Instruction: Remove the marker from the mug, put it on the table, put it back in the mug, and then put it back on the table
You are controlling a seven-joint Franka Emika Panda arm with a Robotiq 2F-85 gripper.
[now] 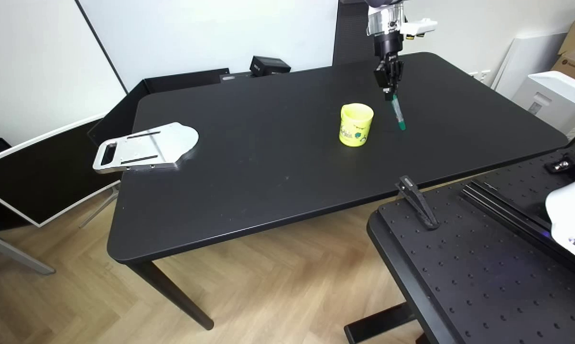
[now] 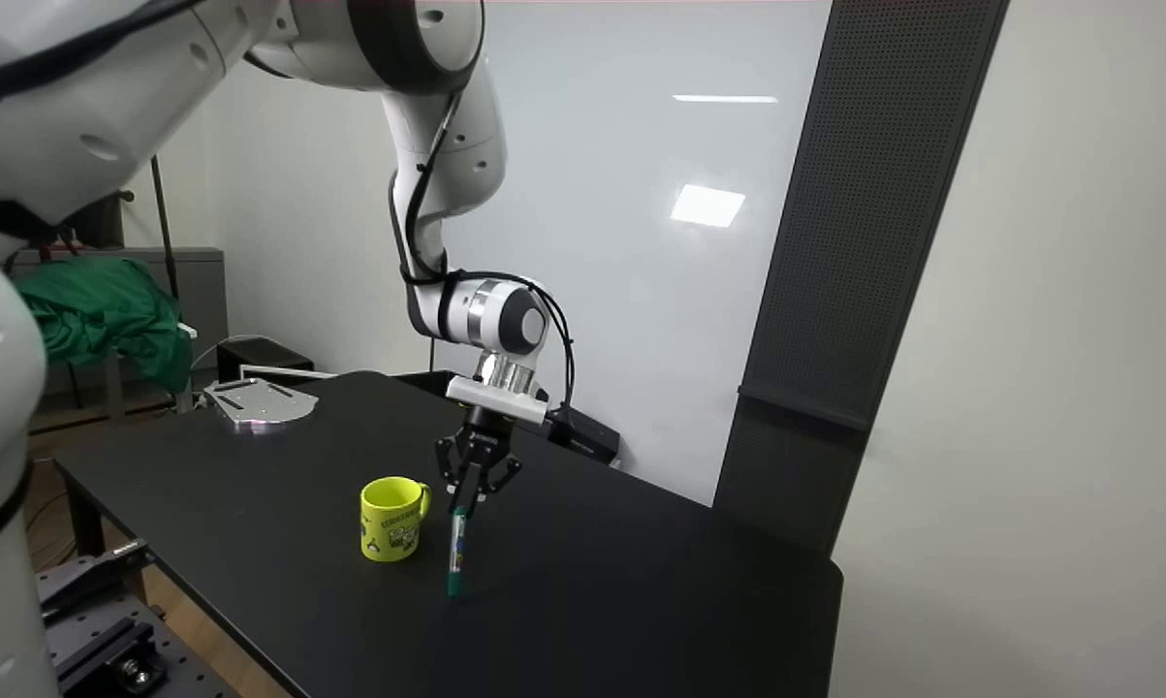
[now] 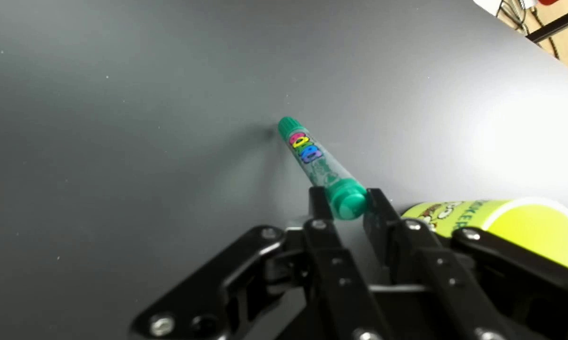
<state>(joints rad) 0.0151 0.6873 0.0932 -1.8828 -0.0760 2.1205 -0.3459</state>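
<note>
Specifically, the jaws were closed on one marker (image 1: 398,112), ribbed end pointing downward, long axis slightly tilted, between one mug (image 1: 355,126) and the right edge of one desk (image 1: 263,167) in an exterior view.

That marker (image 3: 317,158), green at both ends with rainbow lettering, slants down from the gripper (image 3: 346,202), pinched at its top; I can't tell whether its foot touches the matte black table (image 1: 249,153) beneath. The yellow cartoon-printed mug (image 2: 387,523) stands upright near the gripper.
</note>
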